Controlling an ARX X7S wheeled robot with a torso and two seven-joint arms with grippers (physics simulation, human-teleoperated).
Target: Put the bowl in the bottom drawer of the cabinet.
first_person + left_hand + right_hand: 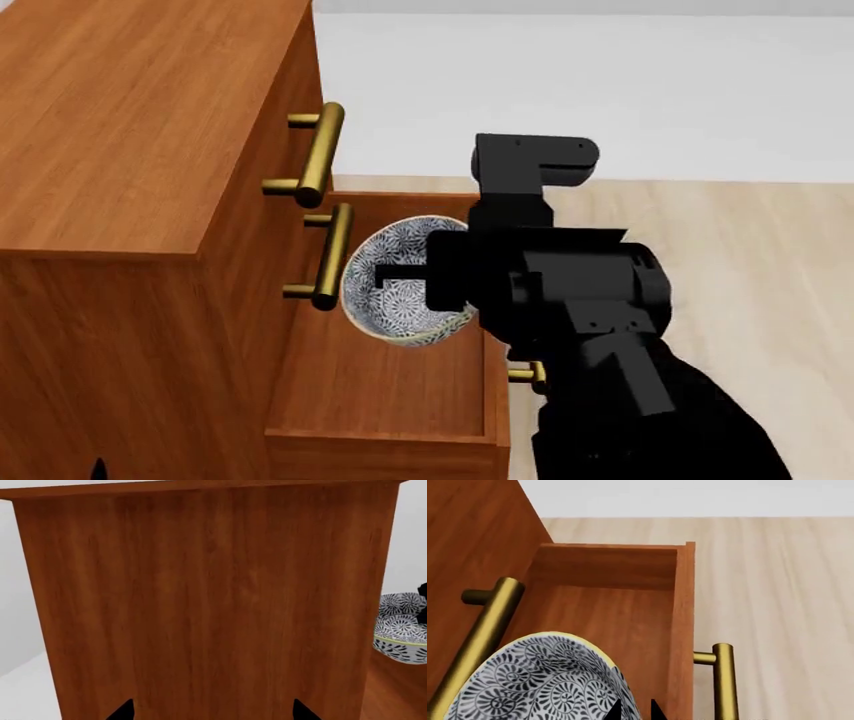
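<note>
I see right end effector (400, 275) grasping the bowl (400, 285) by its rim | above open bottom drawer (380, 385) | left end effector (212, 711) released beside cabinet (200, 605)

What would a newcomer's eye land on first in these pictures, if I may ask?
Probably the blue-patterned bowl, tilted on edge in the right gripper just above the open bottom drawer. Next, the big reddish-brown cabinet with its brass handles, filling the head view's left side.
</note>
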